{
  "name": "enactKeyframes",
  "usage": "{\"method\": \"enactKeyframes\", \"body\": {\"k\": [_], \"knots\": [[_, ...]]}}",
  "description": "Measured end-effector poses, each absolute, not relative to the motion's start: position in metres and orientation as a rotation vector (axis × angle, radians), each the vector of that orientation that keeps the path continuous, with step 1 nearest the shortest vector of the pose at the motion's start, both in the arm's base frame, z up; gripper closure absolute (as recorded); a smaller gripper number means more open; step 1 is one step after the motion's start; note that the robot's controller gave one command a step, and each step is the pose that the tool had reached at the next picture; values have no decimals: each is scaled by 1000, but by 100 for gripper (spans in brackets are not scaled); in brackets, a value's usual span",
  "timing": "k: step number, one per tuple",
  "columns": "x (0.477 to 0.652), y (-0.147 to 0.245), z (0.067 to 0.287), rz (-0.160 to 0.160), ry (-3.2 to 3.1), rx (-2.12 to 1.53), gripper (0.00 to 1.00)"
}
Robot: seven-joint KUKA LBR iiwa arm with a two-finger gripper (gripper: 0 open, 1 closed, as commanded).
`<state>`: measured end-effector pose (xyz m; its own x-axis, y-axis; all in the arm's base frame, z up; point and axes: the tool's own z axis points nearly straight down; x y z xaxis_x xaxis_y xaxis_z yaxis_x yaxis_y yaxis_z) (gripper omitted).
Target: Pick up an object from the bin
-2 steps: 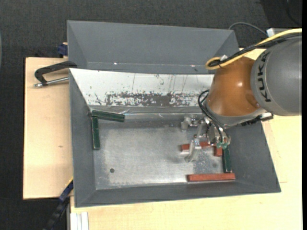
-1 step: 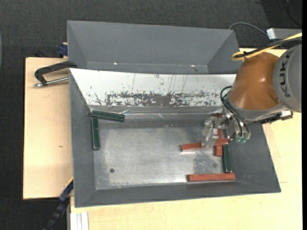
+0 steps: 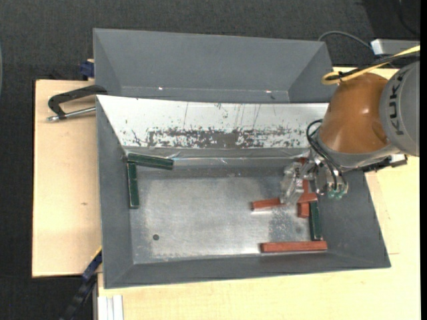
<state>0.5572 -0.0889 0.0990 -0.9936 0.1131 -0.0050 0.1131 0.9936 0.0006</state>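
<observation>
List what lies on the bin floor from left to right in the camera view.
From the left: green bar by the left wall, small dark spot, short red bar, gripper, green bar near the right wall.

Even overhead light; bright glare on bin back wall; shadows soft.

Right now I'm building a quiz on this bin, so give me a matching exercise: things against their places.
Things:
1 long red bar
2 short red bar
3 green pair
4 dark dot

Places:
a left back corner
b front left floor
c along the front wall
d just left of the tool

Pairs: 1c, 2d, 3a, 4b
</observation>
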Motion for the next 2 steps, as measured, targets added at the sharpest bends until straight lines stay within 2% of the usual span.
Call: {"method": "enactKeyframes", "body": {"k": [1, 2], "knots": [[548, -82, 144, 2, 3139, 191, 100], [550, -70, 206, 2, 3135, 176, 100]]}}
